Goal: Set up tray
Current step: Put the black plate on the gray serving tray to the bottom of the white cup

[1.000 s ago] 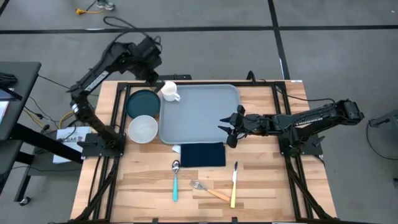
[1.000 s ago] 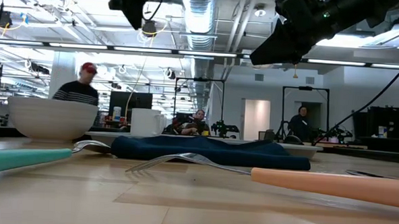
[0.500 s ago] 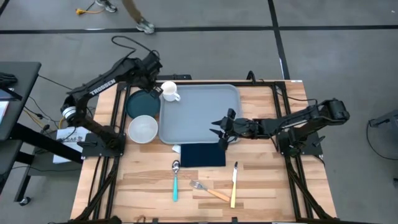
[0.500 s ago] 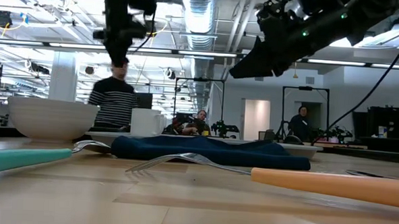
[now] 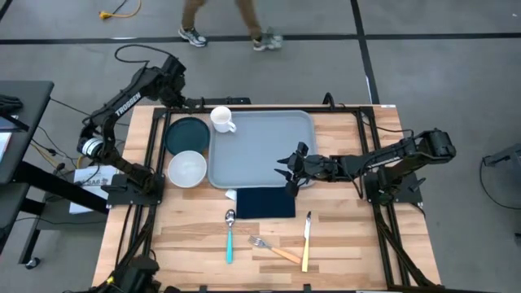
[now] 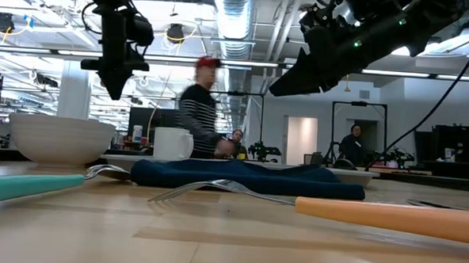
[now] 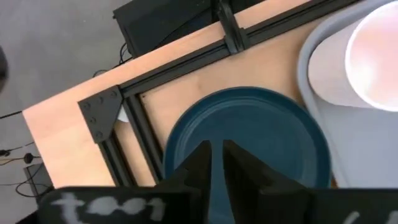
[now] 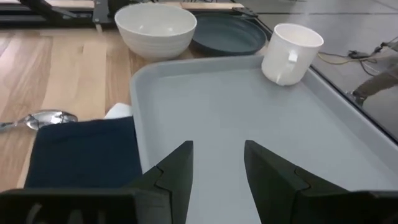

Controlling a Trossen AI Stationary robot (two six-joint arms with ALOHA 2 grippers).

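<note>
From above, the tray [image 5: 260, 150] lies mid-table; my right gripper [image 5: 290, 170] hovers over its near right edge. Right wrist: fingers [image 8: 177, 168] parted, empty. Left wrist: my left gripper [image 7: 214, 163], nearly closed, sits above the plate [image 7: 249, 143] beside the tray

A light wooden table [image 5: 342, 236] carries a grey-blue plastic tray [image 5: 269, 155], dark teal round plate [image 5: 186, 133], white bowl [image 5: 187, 169], navy napkin [image 5: 264, 202] and cutlery [image 5: 269, 240].
</note>
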